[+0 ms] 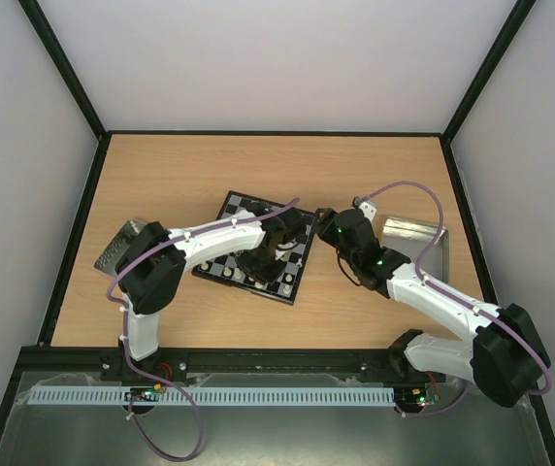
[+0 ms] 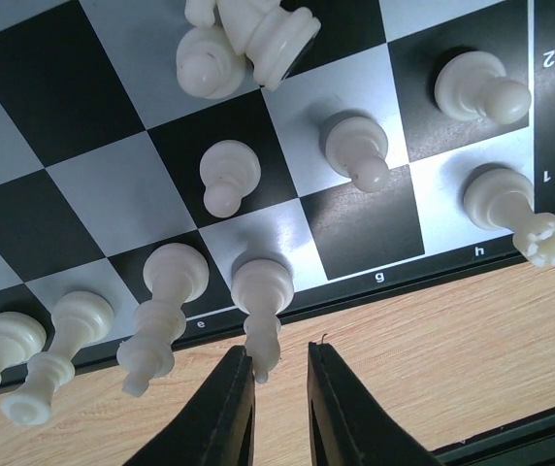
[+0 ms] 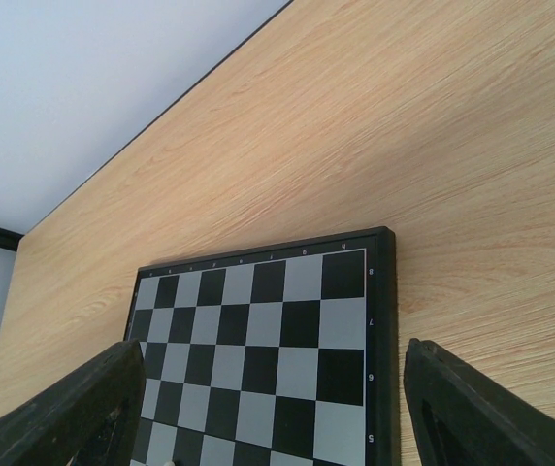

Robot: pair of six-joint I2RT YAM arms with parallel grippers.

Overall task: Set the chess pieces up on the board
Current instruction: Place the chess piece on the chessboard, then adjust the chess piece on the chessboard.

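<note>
The board (image 1: 221, 268) lies mid-table; its near corner also shows in the left wrist view (image 2: 54, 209). Several cream-white chess pieces stand along its near rows, among them a rook (image 2: 515, 209) and pawns (image 2: 229, 177). One white piece lies tipped against an upright white pawn further in. My left gripper (image 2: 279, 364) hovers at the board's near edge. It is slightly open, and the tip of the white piece (image 2: 263, 301) on the f square touches its left finger (image 2: 229, 413) only. My right gripper (image 3: 273, 349) is wide open and empty over the board's bare far half (image 3: 287, 320).
A silver tray (image 1: 415, 239) sits right of the board, behind the right arm. Another silver tray (image 1: 119, 247) sits at the left, partly under the left arm. The black frame rails (image 1: 74, 243) border the wooden table.
</note>
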